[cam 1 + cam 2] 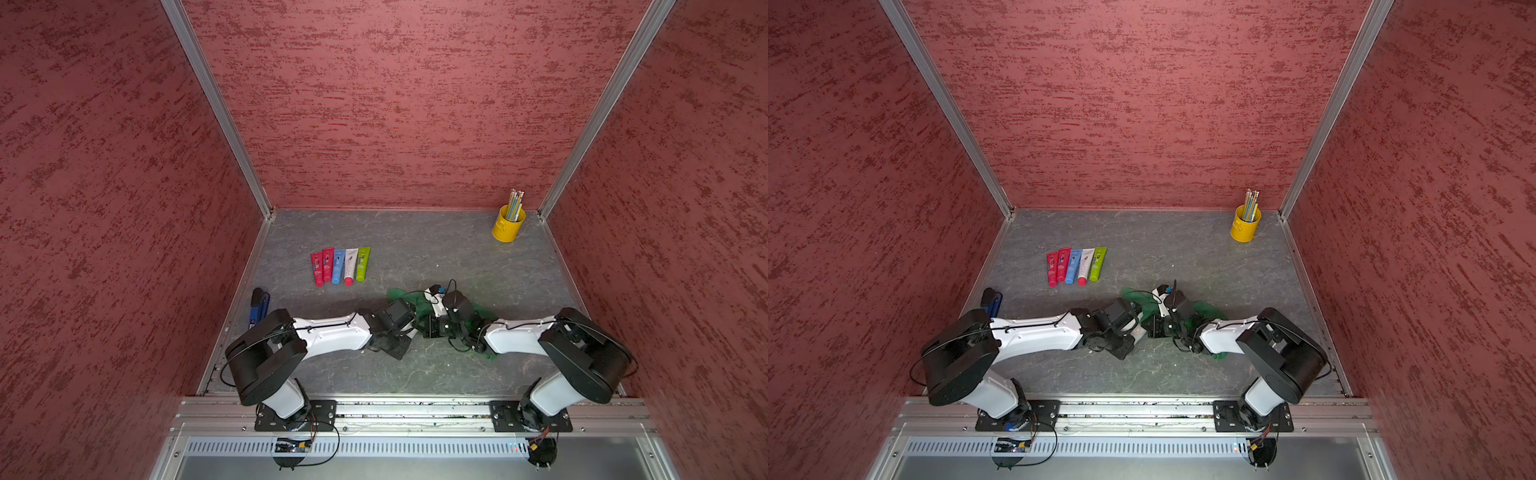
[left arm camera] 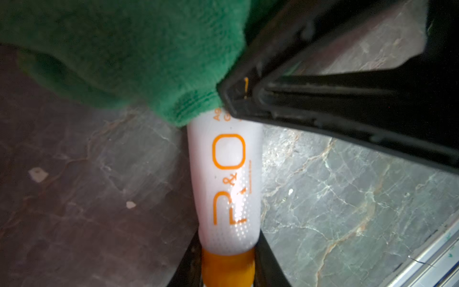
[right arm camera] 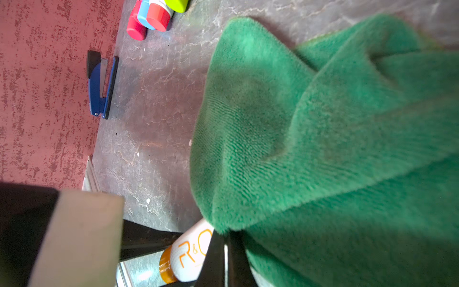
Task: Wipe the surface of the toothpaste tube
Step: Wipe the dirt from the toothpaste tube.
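Note:
A white toothpaste tube [image 2: 228, 179] with orange lettering and an orange cap is held off the table. My left gripper [image 2: 227, 263] is shut on its cap end, one finger on each side. A green cloth [image 3: 323, 149] bunches at the tips of my right gripper [image 3: 224, 253], which is shut on it. The cloth [image 2: 124, 49] covers the tube's far end, and the right gripper's fingers [image 2: 323, 99] pinch only the cloth beside the tube. In a top view both grippers meet at mid-table, left [image 1: 409, 334] and right [image 1: 432, 328], with cloth [image 1: 399, 296] spilling around them.
Several coloured tubes [image 1: 340, 266] lie in a row at the back left. A blue stapler [image 1: 258, 307] lies by the left wall. A yellow cup of pencils [image 1: 508, 224] stands in the far right corner. Red walls enclose the grey table [image 1: 415, 374].

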Available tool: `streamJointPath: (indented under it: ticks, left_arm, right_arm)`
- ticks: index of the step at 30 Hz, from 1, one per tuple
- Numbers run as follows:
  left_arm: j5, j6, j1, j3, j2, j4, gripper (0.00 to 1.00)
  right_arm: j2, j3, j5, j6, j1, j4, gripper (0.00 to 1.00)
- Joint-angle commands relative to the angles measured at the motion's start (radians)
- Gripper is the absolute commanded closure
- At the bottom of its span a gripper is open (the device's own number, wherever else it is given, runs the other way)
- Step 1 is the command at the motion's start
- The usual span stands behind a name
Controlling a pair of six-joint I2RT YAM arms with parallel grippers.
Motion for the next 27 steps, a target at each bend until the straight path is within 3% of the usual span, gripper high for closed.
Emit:
streamJointPath:
  ticks: [1,3,8,10,13,16,19,25,27]
  left_arm:
    - [-0.014,0.008,-0.005,-0.011,-0.007,0.000,0.91]
    - [-0.014,0.006,-0.005,-0.018,-0.017,0.005,0.91]
    - [-0.013,0.008,-0.008,-0.019,-0.016,0.009,0.91]
    - [-0.011,0.008,-0.008,-0.019,-0.015,0.009,0.91]
    - [-0.007,0.009,-0.007,-0.018,-0.011,0.010,0.91]
    - [-0.005,0.011,-0.008,-0.016,-0.007,0.010,0.91]
    - [-0.003,0.011,-0.007,-0.016,-0.009,0.011,0.91]
    - [0.003,0.015,-0.007,-0.013,-0.003,0.011,0.91]
    - [0.002,0.016,-0.007,-0.013,-0.003,0.012,0.91]
  right_arm:
    - [0.013,0.042,0.136,-0.036,0.002,-0.190,1.00]
    - [0.024,0.085,0.263,-0.055,-0.008,-0.273,1.00]
    - [0.006,0.123,0.405,-0.057,-0.036,-0.320,1.00]
    - [0.009,0.133,0.404,-0.063,-0.040,-0.325,1.00]
    - [0.033,0.126,0.309,-0.063,-0.040,-0.279,1.00]
    - [0.054,0.086,0.102,-0.044,-0.030,-0.153,1.00]
    - [0.034,0.028,-0.012,0.009,0.007,-0.043,1.00]
    - [-0.005,-0.041,-0.115,0.076,0.058,0.061,1.00]
    - [-0.001,-0.033,-0.076,0.057,0.057,0.019,1.00]
